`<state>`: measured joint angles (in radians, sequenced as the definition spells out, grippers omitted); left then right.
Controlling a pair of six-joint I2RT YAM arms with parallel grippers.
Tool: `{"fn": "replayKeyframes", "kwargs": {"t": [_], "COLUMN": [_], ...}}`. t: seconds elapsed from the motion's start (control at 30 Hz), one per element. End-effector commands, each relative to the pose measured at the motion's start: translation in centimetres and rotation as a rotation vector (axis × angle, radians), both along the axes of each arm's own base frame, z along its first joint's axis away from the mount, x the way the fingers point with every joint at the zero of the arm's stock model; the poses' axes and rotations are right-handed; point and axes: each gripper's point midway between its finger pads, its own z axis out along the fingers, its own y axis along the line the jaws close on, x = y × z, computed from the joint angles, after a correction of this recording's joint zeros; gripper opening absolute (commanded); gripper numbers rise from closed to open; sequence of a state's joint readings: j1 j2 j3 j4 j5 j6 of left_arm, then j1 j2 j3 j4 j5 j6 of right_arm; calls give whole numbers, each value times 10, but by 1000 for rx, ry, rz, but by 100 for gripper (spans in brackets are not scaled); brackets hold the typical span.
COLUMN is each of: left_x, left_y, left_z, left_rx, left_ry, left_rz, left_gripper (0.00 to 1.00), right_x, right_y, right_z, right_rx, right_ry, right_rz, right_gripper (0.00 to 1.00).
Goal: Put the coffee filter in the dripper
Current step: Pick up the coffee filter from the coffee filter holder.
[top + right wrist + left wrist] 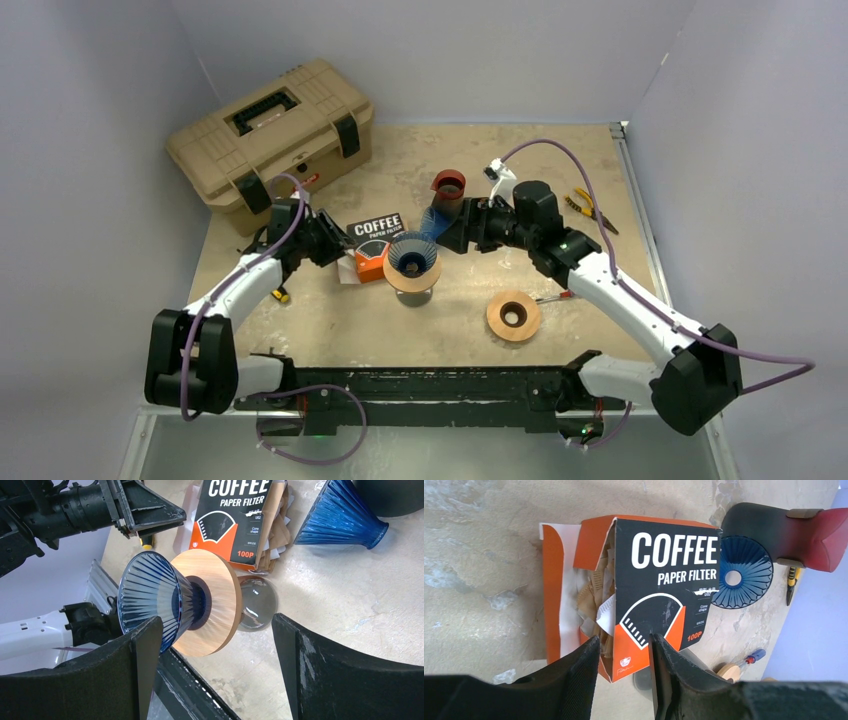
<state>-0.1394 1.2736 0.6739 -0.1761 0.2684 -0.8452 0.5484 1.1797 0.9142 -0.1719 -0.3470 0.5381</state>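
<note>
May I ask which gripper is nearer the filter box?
Left. The left gripper straddles the near edge of the filter box; the right gripper is beyond the dripper.

Top cam's high over the table [560, 170]; both wrist cams sit low and close, sharing the filter box [664, 595].

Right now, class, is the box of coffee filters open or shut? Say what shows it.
Open. The box has its end flap swung out, and crumpled paper filters poke from the gap.
</note>
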Motion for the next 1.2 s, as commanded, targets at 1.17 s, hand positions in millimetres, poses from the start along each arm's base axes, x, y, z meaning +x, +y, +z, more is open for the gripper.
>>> {"fn": "replayKeyframes", "kwargs": {"t": [1.17], "left_x": [19], "left_y": [10], "left_z": [-24], "left_rx": [-23], "left_ry": [-53], "left_rz": [53], "left_gripper": [33], "right_x": [2], "right_y": [4], "right_z": [21], "right_rx": [41], "right_ry": [-52], "right_rz": [21], "right_gripper": [83]}}
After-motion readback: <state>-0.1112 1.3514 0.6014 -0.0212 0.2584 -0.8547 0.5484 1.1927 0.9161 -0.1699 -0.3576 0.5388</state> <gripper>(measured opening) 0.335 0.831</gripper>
